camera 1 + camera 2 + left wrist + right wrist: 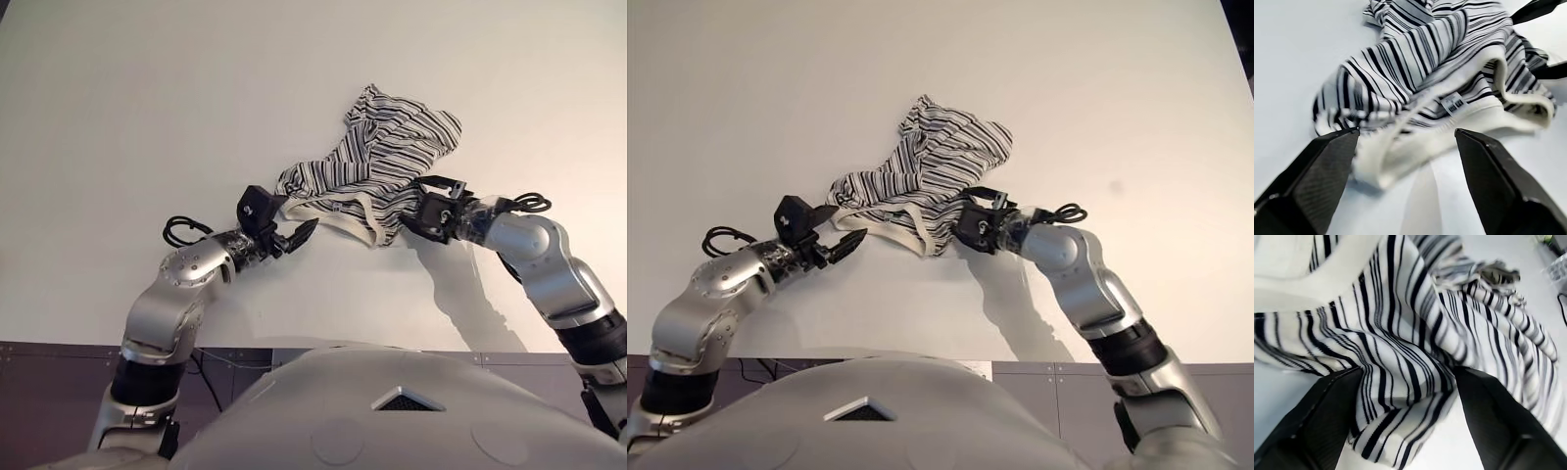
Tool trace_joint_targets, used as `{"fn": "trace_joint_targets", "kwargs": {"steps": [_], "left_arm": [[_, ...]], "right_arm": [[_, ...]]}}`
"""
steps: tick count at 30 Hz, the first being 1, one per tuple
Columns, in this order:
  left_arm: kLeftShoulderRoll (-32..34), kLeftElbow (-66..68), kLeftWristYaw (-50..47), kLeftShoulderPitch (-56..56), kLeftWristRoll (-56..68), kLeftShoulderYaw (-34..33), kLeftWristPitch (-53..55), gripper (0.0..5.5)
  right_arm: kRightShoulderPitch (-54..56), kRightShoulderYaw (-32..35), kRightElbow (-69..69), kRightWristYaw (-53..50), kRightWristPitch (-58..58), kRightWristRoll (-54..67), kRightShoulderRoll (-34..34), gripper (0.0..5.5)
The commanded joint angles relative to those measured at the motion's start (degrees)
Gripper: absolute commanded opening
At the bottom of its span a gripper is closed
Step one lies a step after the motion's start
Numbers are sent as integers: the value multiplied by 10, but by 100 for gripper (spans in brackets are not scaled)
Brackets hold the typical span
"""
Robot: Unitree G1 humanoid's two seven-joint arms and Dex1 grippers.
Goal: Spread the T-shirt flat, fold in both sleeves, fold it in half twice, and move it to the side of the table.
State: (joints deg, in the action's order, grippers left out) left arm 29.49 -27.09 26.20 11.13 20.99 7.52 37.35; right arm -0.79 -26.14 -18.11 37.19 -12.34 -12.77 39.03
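The crumpled striped T-shirt lies on the white table, with grey panelling below its near edge. The left gripper, fingers wide, faces the white collar. The right gripper, likewise spread, straddles a striped fold.

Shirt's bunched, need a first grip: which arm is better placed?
Right. The right tool is open with the striped shirt between its fingers; the left tool is open, only at the collar edge.

T-shirt heaped on the counter.
The left claw sits just beside its near-left edge, the right claw at its near-right edge, straddling cloth.
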Motion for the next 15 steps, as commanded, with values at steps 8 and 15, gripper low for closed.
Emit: {"fn": "trace_joint_targets", "kwargs": {"steps": [8,15], "left_arm": [[2,103,69,-107,-56,51,-65,360],[-28,313,113,-213,-93,56,-138,360]], "right_arm": [[9,-10,52,160,124,44,70,345],[-1,-15,68,188,163,44,85,345]]}}
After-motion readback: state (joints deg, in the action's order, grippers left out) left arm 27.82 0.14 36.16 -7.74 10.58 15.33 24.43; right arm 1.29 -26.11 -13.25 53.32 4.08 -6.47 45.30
